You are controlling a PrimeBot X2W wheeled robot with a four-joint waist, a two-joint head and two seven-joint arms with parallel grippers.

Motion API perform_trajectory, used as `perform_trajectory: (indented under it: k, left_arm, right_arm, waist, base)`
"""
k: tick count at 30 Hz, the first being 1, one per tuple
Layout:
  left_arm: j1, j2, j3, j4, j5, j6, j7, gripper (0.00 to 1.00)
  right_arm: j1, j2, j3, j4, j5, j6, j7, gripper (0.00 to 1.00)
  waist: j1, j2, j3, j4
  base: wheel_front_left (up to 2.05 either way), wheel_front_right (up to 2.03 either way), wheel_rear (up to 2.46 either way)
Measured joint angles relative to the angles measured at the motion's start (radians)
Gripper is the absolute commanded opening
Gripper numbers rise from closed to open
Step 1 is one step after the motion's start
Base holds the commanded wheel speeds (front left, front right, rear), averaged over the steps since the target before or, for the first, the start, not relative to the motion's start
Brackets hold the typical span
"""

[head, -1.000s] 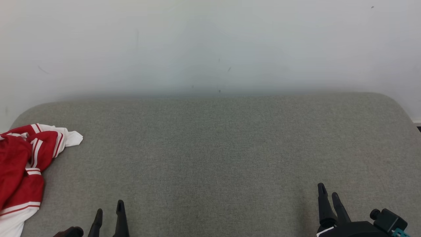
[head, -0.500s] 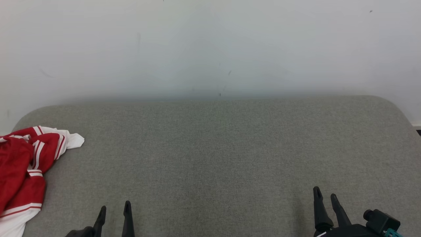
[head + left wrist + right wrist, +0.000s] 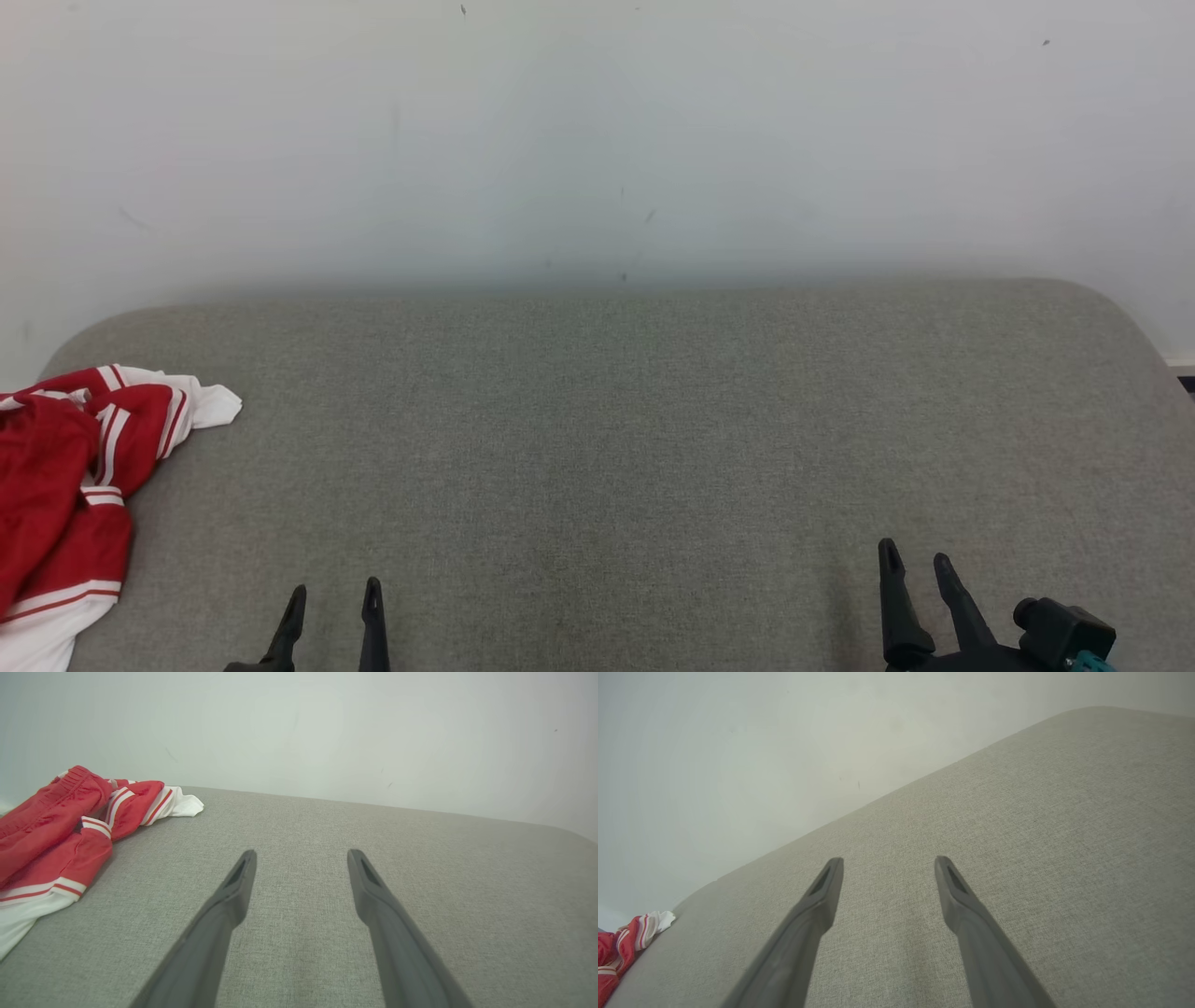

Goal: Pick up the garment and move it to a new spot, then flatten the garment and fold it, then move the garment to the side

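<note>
The garment (image 3: 65, 495) is red with white stripes and a white hem, lying crumpled at the far left edge of the grey cushioned surface (image 3: 607, 420). It also shows in the left wrist view as the garment (image 3: 60, 830) at the left, and as the garment (image 3: 626, 947) at the lower left corner of the right wrist view. My left gripper (image 3: 334, 597) stands open near the front edge, right of the garment and apart from it, with nothing between its fingers. My right gripper (image 3: 913, 558) is open at the lower right, far from the garment.
A pale wall (image 3: 597, 140) rises directly behind the grey surface. The surface has rounded back corners, one at the right (image 3: 1102, 299). Bare grey fabric stretches between the two grippers.
The whole picture has shifted down a little, so the camera moved. Both grippers sit lower in the view and slightly closer toward the middle. The garment lies as before.
</note>
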Motion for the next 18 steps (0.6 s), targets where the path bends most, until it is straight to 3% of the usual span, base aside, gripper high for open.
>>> perform_trajectory:
  k: [10,18]
  left_arm:
    - [0.015,-0.011,0.005,0.005,0.039,-0.002,-0.021,1.0]
    - [0.021,-0.038,0.039,0.032,0.036,-0.036,-0.036,1.0]
  right_arm:
    - [0.0,0.0,0.022,0.016,-0.068,0.002,-0.021,1.0]
    - [0.001,-0.001,0.056,0.029,-0.082,0.002,-0.037,1.0]
  waist:
    - [0.0,0.0,-0.011,0.001]
    - [0.0,0.0,-0.018,0.0]
  base:
    - [0.0,0.0,0.0]
    - [0.0,0.0,0.0]
